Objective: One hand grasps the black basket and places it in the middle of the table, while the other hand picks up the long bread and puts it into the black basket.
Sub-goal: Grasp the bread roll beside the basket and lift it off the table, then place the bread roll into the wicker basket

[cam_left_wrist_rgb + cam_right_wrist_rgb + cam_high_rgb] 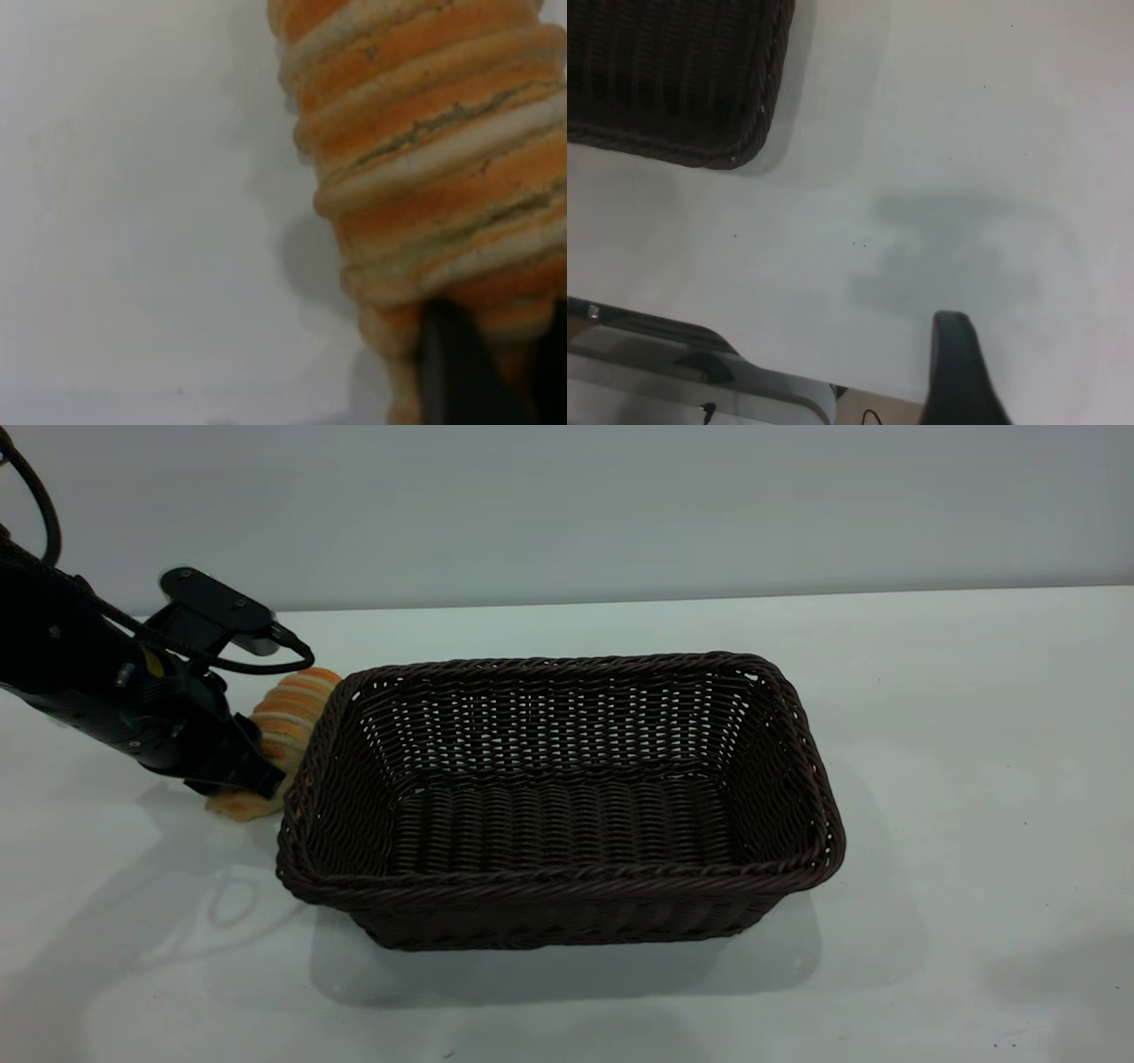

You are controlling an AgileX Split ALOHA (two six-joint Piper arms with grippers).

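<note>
The black basket [567, 797] stands upright in the middle of the table [974, 735], and nothing lies inside it. The long bread [282, 731] lies slanted just outside the basket's left end, against its rim. My left gripper [252, 779] comes in from the left and is shut on the bread's near end. In the left wrist view the bread [425, 150] fills the right side of the frame, with dark fingers [452, 367] on either side of its lower end. My right gripper [1050, 372] is out of the exterior view. It hovers open and empty over bare table, apart from a basket corner [682, 80].
The back wall rises behind the table's far edge [620, 598]. The table's edge and a metal frame [700, 372] show close to my right gripper. Bare tabletop lies right of and in front of the basket.
</note>
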